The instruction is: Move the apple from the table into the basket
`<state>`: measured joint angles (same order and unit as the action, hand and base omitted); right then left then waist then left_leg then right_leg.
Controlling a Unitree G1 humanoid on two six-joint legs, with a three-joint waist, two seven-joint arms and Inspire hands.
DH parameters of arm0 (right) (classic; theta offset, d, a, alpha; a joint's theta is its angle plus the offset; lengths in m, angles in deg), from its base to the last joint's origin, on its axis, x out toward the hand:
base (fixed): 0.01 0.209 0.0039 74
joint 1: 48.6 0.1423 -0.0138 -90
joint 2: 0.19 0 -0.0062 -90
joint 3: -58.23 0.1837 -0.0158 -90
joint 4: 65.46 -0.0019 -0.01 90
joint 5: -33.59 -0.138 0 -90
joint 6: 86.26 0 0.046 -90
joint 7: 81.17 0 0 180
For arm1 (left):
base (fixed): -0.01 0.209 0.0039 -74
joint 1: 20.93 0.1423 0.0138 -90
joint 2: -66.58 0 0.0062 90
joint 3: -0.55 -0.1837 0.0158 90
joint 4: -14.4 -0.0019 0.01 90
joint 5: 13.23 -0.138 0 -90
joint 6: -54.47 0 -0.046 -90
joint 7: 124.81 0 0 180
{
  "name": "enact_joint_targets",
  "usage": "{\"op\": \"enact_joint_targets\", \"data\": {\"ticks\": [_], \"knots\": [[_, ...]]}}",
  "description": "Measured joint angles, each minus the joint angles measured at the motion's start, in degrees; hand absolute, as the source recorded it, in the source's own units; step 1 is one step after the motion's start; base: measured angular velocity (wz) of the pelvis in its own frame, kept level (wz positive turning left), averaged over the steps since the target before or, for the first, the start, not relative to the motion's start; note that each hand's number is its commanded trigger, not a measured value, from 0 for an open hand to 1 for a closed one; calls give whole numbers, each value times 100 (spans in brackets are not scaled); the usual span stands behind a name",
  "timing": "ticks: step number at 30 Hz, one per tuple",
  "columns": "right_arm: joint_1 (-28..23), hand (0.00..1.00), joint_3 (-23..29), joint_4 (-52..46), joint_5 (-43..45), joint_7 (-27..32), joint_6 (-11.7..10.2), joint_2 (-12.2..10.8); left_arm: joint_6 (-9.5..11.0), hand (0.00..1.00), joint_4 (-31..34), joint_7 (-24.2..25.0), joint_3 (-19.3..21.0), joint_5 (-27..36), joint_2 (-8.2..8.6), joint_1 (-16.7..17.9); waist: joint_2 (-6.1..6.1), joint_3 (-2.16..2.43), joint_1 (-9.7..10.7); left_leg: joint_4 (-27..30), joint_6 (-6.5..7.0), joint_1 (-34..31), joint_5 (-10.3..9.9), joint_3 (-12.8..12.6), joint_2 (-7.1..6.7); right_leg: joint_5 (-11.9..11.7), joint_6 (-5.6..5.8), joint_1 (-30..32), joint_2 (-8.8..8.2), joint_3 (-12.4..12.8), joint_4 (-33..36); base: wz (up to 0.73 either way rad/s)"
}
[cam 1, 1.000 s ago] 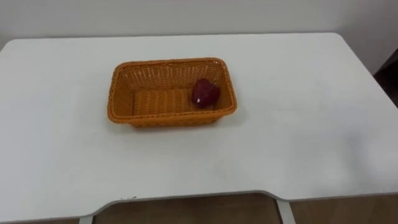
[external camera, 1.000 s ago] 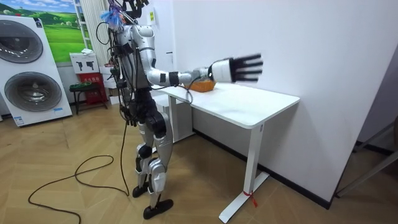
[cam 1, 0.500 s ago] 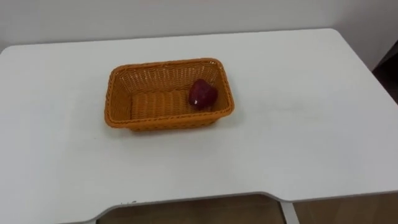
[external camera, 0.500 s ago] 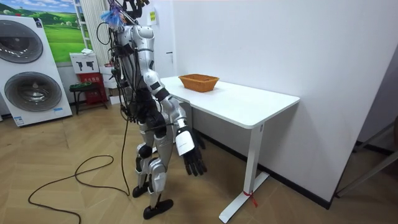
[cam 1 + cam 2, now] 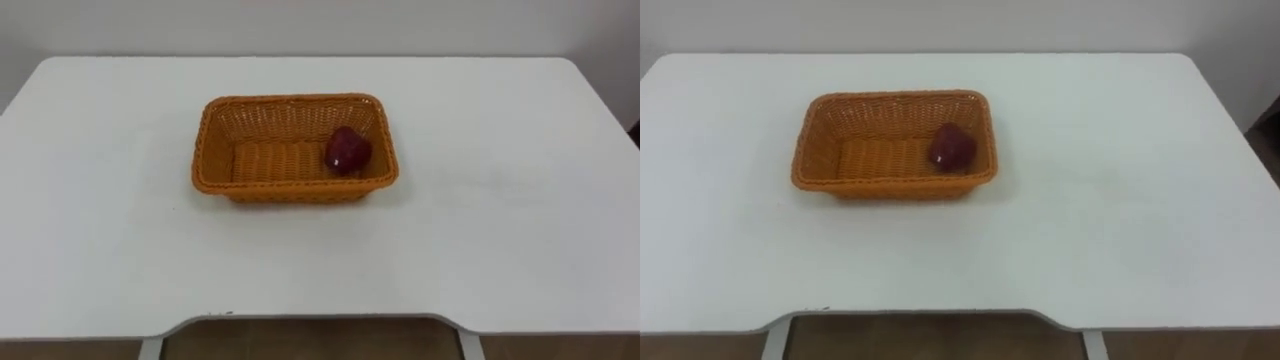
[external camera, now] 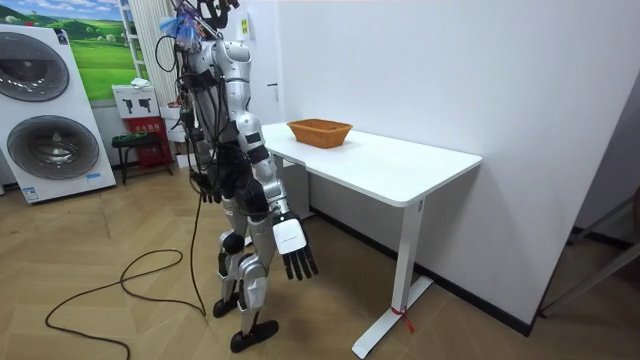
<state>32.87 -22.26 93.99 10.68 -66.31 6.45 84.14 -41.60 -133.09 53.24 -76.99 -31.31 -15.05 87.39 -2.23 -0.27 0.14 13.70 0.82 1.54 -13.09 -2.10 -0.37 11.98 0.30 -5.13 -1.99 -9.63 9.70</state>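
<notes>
- A white tabletop [image 5: 500, 210] spreads across the eye views, with its near edge running along the bottom and a pale wall behind its far edge.
- An orange wicker basket [image 5: 199, 152] stands on it, oblong, with its long sides running left to right. It sits a little left of the middle and closer to the far edge than to the near one.
- The apple [image 5: 347, 151], dark red with a small glint on its skin, lies inside the basket at the right end. It rests on the woven floor close against the right-hand wall, below the rim.
- The rest of the basket's floor shows bare weave.
- In the room view the robot stands upright on the wooden floor at the long near side of the tabletop, facing across it. The basket sits on the part of the tabletop that lies toward the room view's left.
- Its right arm hangs down at its side, on the side nearer the camera. The right hand [image 6: 292, 252] is at about knee height, below the level of the tabletop and well apart from the basket. Its dark fingers are straight and spread, pointing at the floor, and it holds nothing.
- The left hand [image 6: 207, 188] shows as a dark shape at the hip, on the room view's left of the body. I cannot tell its state.
- Two washing machines [image 6: 50, 115] stand against the wall behind the robot, on the room view's left.
</notes>
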Motion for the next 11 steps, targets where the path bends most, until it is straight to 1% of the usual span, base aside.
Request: {"op": "enact_joint_targets", "data": {"ticks": [2, 5, 7, 11], "knots": [[8, 0, -83, 52, 13, -230, 0, -58, -10, 0, 0, 27, -5, 3, 3, -6, 1, -1, -34, -2, 0, 17, 0, 0, 0, 0, 0, -19, 0, -3, 0, 0], [14, 0, -228, 157, 16, -566, 91, -151, -34, 0, 0, 29, -32, -3, 28, -6, 23, -11, -51, -12, -2, 43, -2, 1, -1, -1, 0, -52, -1, -10, -8, 0], [14, 0, -362, 234, 66, -828, 188, -168, -95, 0, -47, 30, -45, -8, 64, -15, 67, -26, -45, -11, 4, 11, -16, 8, -1, 0, 0, -53, -1, -12, -6, 0], [14, 0, -382, 425, 91, -1144, 256, -167, -252, 0, -220, 41, -45, -7, 144, -81, 156, -16, -46, -7, 14, 9, -33, 28, -10, 4, 7, -54, -9, -11, -4, 0]]}}
